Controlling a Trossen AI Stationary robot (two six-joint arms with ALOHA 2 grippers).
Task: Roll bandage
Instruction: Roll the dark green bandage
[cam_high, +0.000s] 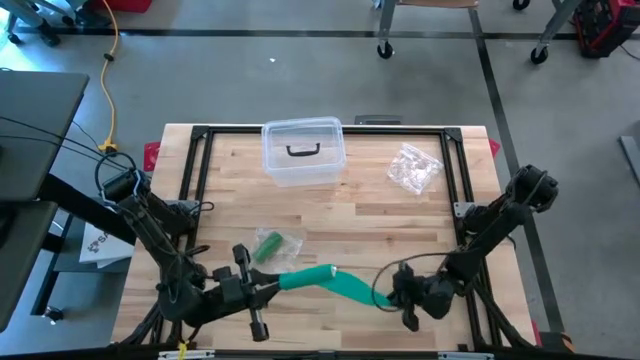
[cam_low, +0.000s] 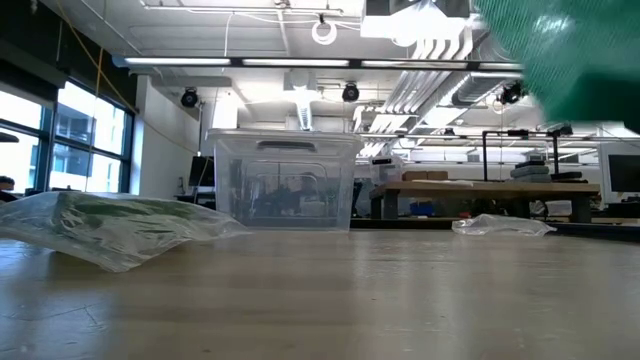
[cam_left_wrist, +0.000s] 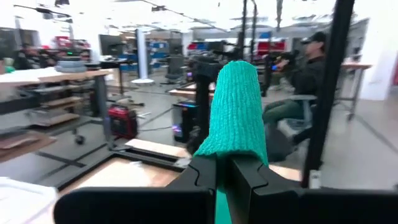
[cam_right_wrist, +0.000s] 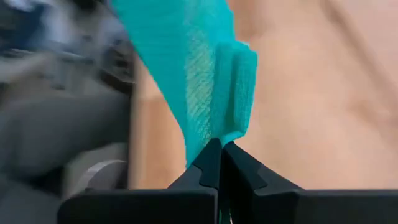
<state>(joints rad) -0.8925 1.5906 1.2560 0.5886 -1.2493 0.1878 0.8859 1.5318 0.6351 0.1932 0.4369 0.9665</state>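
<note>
Wooden table (cam_high: 330, 215) lies open mid-surface; we hold the teal bandage (cam_high: 325, 280) stretched along the near edge, left gripper (cam_high: 268, 287) and right gripper (cam_high: 392, 290) each pinching an end tight, clear bin (cam_high: 302, 152) well apart behind.

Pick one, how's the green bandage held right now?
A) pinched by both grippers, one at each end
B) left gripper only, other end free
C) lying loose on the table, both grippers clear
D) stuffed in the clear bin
A: the green bandage spans between the left gripper and the right gripper, and each wrist view shows shut fingers clamped on its fabric.
</note>
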